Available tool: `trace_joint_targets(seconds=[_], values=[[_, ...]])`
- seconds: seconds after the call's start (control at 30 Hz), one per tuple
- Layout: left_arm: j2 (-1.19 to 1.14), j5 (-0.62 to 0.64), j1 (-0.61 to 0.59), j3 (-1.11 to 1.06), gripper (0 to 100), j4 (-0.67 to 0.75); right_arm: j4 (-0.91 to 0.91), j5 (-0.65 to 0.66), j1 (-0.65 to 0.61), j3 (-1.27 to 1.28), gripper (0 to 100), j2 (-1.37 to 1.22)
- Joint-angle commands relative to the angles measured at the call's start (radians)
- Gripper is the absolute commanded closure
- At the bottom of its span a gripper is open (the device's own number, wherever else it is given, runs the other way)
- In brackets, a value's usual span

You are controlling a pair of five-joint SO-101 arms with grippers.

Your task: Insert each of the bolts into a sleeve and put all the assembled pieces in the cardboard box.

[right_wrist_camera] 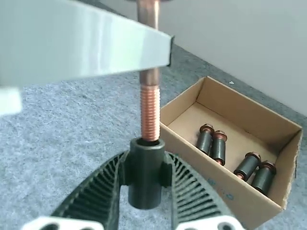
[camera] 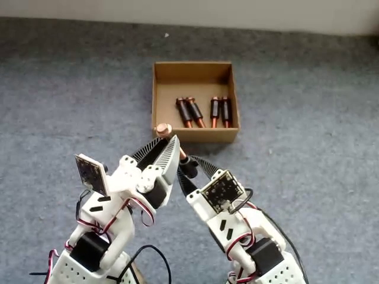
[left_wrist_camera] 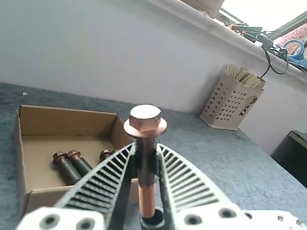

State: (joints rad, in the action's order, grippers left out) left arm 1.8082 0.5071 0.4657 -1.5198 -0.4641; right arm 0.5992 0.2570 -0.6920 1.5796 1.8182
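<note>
Left gripper (left_wrist_camera: 146,149) clenches a copper hex-head bolt (left_wrist_camera: 145,125) — head pointing up, threaded tip entering the black cylindrical sleeve (right_wrist_camera: 145,184) (right gripper (right_wrist_camera: 145,160) grasps it).

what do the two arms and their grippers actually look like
The left arm and right arm have white plastic shells with black motor blocks at the joints. Red, black and white wires loop between segments. Each wrist carries a small bare circuit board. The left gripper has pale ribbed fingers; the right gripper has black ribbed ones.
</note>
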Motion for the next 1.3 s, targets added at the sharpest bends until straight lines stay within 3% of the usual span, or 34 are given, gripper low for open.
trace_joint_targets(seconds=[0.0, 0.5, 0.77, 1.07, 1.27], values=[[0.007, 0.006, 0.077, 0.018, 99, -0.041, -0.03, 0.011, -0.002, -0.016, 99.2, 0.018], [0.007, 0.005, 0.11, 0.012, 98, -0.107, -0.03, 0.008, 0.002, -0.016, 99.2, 0.018], [0.007, 0.009, 0.116, 0.018, 73, -0.221, -0.03, 0.006, 0.002, -0.013, 99.2, 0.018], [0.007, 0.011, 0.107, 0.028, 72, -0.25, -0.03, 0.006, 0.002, -0.01, 99.2, 0.018], [0.007, 0.009, 0.107, 0.113, 72, -0.4, -0.03, 0.008, 0.004, -0.01, 99.2, 0.018]])
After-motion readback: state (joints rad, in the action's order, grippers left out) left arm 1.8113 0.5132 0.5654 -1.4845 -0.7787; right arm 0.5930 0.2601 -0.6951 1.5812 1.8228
